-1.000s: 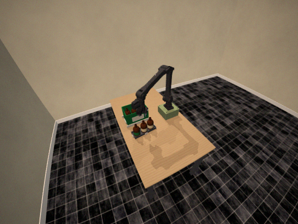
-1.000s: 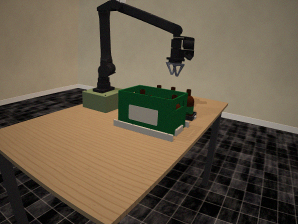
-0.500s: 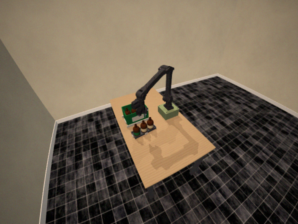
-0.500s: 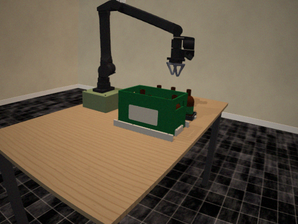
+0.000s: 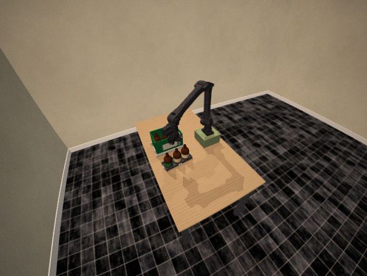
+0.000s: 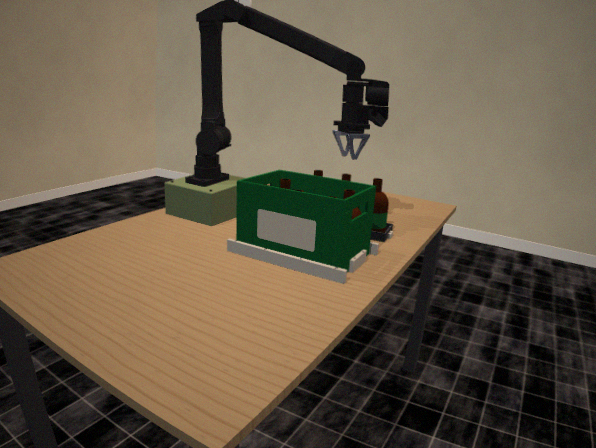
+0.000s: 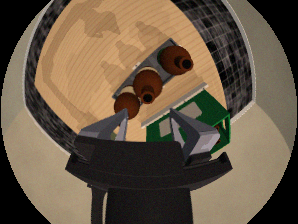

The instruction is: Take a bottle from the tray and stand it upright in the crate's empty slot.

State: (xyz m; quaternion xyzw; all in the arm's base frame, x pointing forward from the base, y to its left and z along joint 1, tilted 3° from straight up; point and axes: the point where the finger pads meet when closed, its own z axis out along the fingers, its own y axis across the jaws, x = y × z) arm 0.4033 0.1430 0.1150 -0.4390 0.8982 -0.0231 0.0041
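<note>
So here's where we are: the fingers [image 5: 175,143] [image 6: 349,156] stand apart with nothing between them, hanging well above everything and pointing down. No bottle is in hand. All three candidates stand upright in a row on the tray [image 5: 172,166] [image 6: 382,234] [image 7: 131,80], next to the crate [image 5: 159,148] [image 6: 330,240] [image 7: 207,107] on the table [image 5: 215,191] [image 6: 150,300] [image 7: 75,50].

The bit we'd watch is sideways offset. From the wrist, the middle bottle [image 5: 177,156] [image 6: 346,177] [image 7: 147,84] is straight ahead of the gap, out on the tray side. The end bottle [image 5: 185,151] [image 6: 318,173] [image 7: 126,106] shows right by one fingertip, and the green-labelled bottle [image 5: 167,160] [image 6: 380,205] [image 7: 175,60] is off toward the far end. We can't tell which one is meant, but the middle looks the easiest to line up.

Long axis is the friendly part — bottles vertical, fingers vertical, so we reckon it's a shift away from the crate, then straight down over a neck, no tipping needed. The row cuts diagonally across the direction the fingers spread, though, so we'd check the twist or a fingertip could nudge a neighbour. Can't make out the vacant slot from here — that's a problem for after the pick.
</note>
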